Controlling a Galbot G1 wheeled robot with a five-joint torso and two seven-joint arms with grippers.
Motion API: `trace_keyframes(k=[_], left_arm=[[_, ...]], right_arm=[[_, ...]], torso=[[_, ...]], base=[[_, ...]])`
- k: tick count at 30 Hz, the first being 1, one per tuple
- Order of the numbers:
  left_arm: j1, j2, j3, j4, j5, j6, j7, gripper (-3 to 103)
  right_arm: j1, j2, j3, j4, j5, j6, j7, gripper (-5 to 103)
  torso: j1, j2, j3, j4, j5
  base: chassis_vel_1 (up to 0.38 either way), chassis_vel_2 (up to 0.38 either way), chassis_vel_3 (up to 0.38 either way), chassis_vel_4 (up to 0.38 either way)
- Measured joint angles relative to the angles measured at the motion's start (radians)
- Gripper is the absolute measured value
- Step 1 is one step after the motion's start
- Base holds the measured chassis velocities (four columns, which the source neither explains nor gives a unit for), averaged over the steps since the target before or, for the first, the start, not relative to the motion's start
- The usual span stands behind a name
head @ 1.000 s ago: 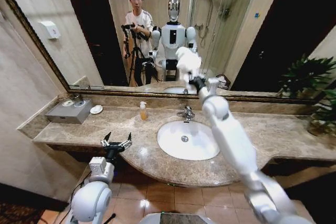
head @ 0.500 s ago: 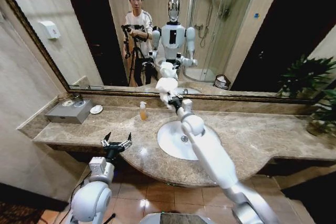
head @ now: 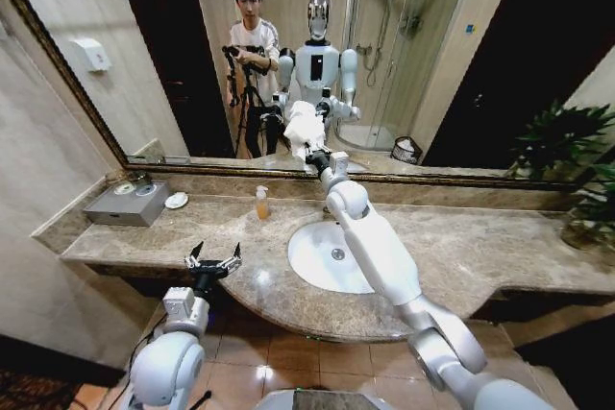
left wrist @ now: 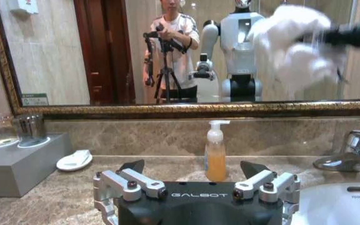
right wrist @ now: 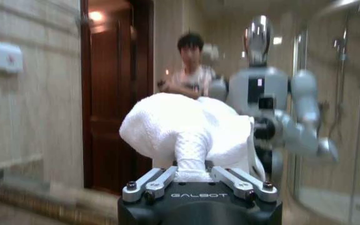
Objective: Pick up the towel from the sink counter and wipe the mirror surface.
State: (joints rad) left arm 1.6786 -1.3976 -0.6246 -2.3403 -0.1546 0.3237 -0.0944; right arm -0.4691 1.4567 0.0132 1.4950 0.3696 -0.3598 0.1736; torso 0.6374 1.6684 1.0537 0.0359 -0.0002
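Item: small white bunched terry towel, soft, light, pliant, best pinched at a thick fold as now, clamped in the closed right gripper against the large bronze-framed mirror; left gripper idle, spread wide above the speckled marble sink counter.

bathroom | marble sink counter | wide mirror | reflected glass shower

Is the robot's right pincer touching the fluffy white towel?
Touching. In the right wrist view the right pincer has its fingers closed on a fold of the towel, held up before the mirror.
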Motion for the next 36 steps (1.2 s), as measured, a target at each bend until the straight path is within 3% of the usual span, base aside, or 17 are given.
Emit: trace_keyframes(k=[8, 23, 36], left_arm=[[0.0, 0.0, 0.0, 0.0, 0.0, 0.0, 0.0, 100], [0.0, 0.0, 0.0, 0.0, 0.0, 0.0, 0.0, 100], [0.0, 0.0, 0.0, 0.0, 0.0, 0.0, 0.0, 100]], right_arm=[[-0.052, 0.012, 0.011, -0.039, 0.013, 0.016, -0.008, 10], [0.108, -0.018, 0.041, 0.007, 0.011, 0.024, 0.038, 10], [-0.026, 0.025, 0.026, -0.069, -0.01, 0.031, 0.006, 10]], torso=[[0.0, 0.0, 0.0, 0.0, 0.0002], [0.0, 0.0, 0.0, 0.0, 0.0], [0.0, 0.0, 0.0, -0.0001, 0.0001]], base=[[0.0, 0.0, 0.0, 0.0], [0.0, 0.0, 0.0, 0.0], [0.0, 0.0, 0.0, 0.0]])
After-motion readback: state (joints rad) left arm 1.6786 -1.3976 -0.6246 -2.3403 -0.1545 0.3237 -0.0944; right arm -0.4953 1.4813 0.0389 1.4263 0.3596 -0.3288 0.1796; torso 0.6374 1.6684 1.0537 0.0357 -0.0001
